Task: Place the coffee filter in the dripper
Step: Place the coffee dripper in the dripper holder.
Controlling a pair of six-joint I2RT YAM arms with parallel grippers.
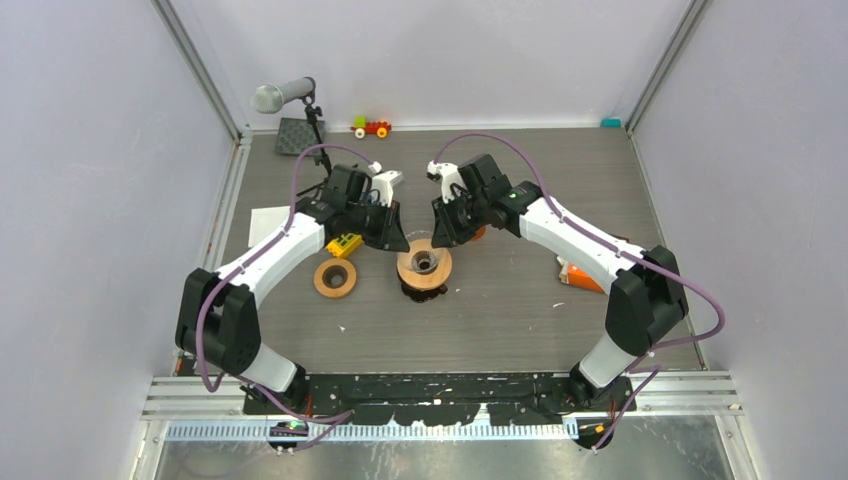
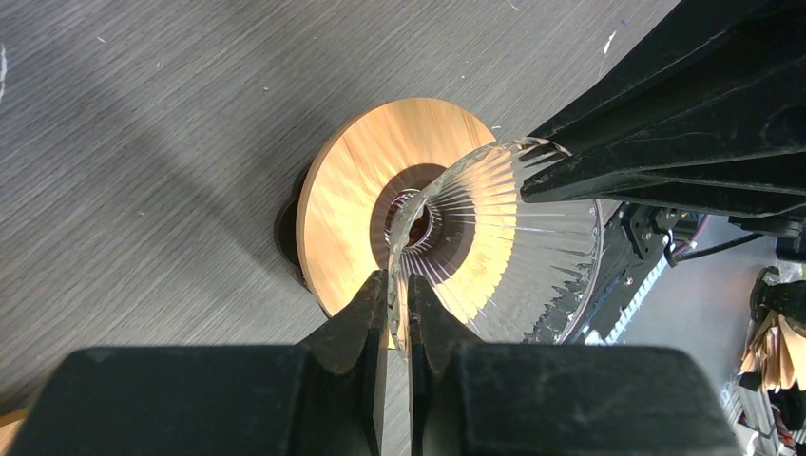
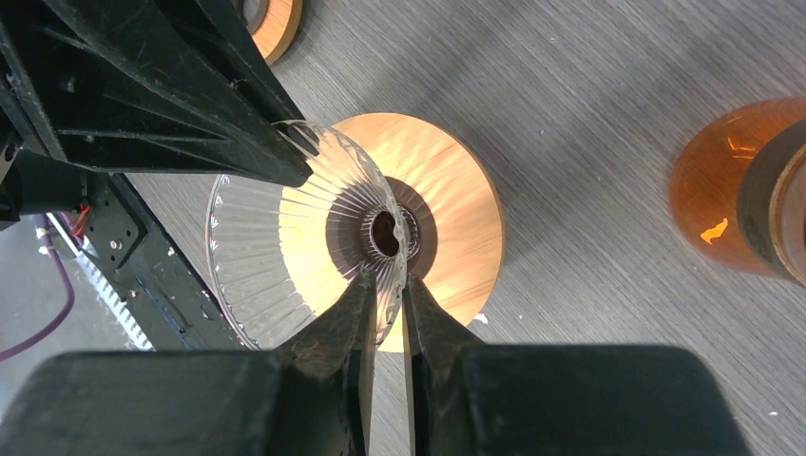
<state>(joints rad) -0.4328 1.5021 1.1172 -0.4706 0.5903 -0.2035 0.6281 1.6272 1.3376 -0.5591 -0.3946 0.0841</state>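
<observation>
Clear ribbed dripper (image 2: 513, 256) (wooden collar (image 2: 347, 199))

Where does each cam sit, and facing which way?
Top external: above and behind the bases, looking down on the table; left arm and right arm show whole.
Left wrist: on the left arm, looking down past the left pincer, shut on the glass dripper rim.
Right wrist: on the right arm, looking down past the right pincer, shut on the same rim.
Shared: both wrist views show the dripper and the opposite pincer.

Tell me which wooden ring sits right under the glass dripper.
The centre ring, below the dripper pinched by the left gripper and right gripper; the other ring lies uncovered to its left.
</observation>
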